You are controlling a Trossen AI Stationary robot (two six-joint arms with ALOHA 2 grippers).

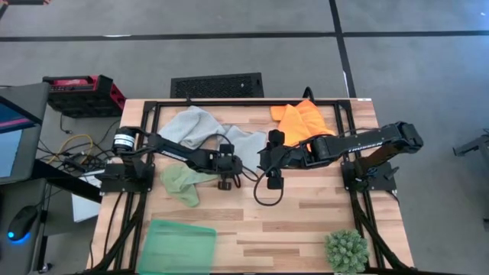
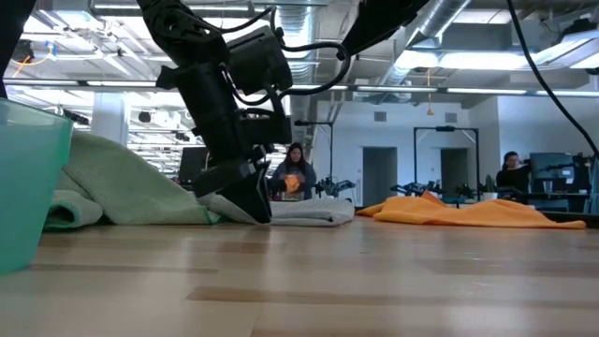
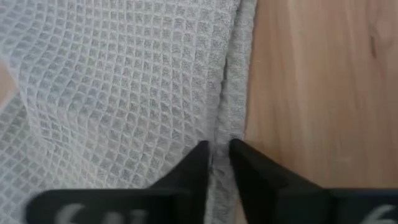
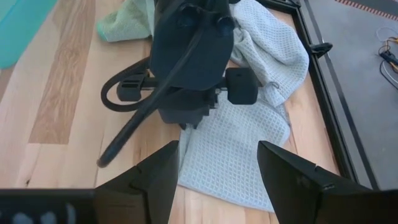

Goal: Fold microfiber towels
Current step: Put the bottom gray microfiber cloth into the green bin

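A pale grey-blue waffle-weave towel point(image 1: 205, 128) lies crumpled on the table's far middle. My left gripper point(image 3: 221, 155) is down at the end of it nearest the table's middle point(image 4: 205, 149), fingers nearly together on its edge. My right gripper point(image 4: 217, 180) hangs open above the table just to the right, touching nothing and looking down on the left wrist. A light green towel point(image 1: 182, 183) lies bunched near the left arm. An orange towel point(image 1: 302, 118) lies crumpled at the far right. My left gripper pinches the pale towel's hemmed edge point(image 3: 231, 118) between its two fingers point(image 3: 198, 167), the hem running along the narrow gap. The fingers slant steeply down from the table's left. The towel lies on the table; one layer or several, I cannot tell.
A translucent green tray point(image 1: 179, 244) stands at the near left edge and a spiky green plant point(image 1: 348, 250) at the near right corner. A black cable loop point(image 1: 267, 191) hangs below the right arm. Bare wood lies across the near middle.
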